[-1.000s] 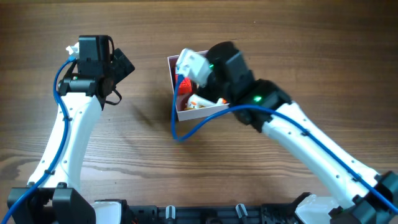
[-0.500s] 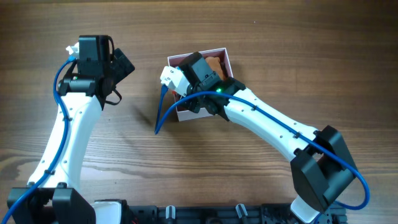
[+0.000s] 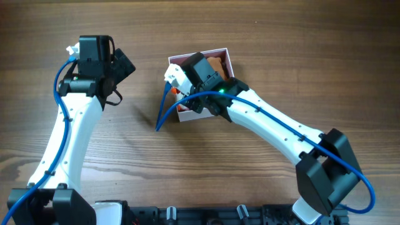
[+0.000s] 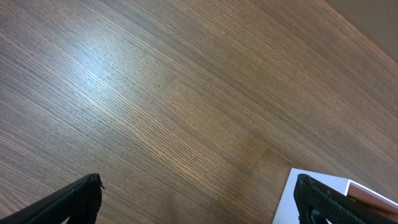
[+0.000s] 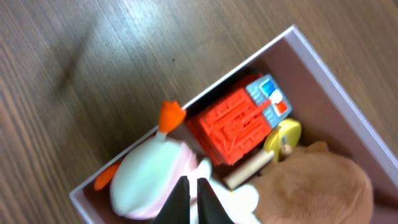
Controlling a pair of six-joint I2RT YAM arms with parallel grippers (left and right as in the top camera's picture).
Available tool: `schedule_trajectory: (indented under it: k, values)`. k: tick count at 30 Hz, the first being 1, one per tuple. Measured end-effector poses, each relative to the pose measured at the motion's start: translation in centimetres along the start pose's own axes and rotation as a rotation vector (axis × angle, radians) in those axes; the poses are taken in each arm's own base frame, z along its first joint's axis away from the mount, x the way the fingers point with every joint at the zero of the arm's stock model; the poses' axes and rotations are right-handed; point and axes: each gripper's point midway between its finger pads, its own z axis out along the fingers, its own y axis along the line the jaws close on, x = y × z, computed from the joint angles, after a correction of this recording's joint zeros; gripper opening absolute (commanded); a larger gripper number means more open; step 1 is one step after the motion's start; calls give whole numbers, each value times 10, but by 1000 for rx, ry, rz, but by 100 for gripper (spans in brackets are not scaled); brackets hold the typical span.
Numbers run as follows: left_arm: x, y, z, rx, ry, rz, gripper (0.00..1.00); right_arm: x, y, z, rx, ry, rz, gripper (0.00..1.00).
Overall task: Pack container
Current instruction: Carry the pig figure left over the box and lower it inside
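The container (image 3: 217, 54) is a square box with white walls and a pink inside, at the table's middle. In the right wrist view its wall (image 5: 339, 93) frames a white and pink plush duck (image 5: 152, 177), an orange block toy (image 5: 236, 124), a yellow piece (image 5: 283, 134) and a brown plush (image 5: 320, 183). My right gripper (image 5: 194, 198) is shut, its tips high over the duck's white fabric. My left gripper (image 4: 199, 202) is open and empty above bare wood, left of the container's corner (image 4: 289, 196). It also shows in the overhead view (image 3: 122, 65).
The right arm (image 3: 269, 122) reaches diagonally from the front right over the container and hides most of it from above. Its blue cable (image 3: 164, 115) loops down beside the container's left wall. Wood table (image 3: 300, 44) lies all round.
My right arm has come down toward the container, then shifted slightly. The left arm has not moved.
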Motion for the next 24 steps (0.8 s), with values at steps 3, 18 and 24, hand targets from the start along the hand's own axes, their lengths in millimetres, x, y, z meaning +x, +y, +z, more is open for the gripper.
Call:
schedule_trajectory:
  k: [3,18,24]
  values:
    - [0,0,0,0,0,0,100,11,4,-1,-16,46,27,4]
    - [0,0,0,0,0,0,100,23,9,16,-6,34,113,4]
    - [0,0,0,0,0,0,100,30,11,29,-14,57,115,4]
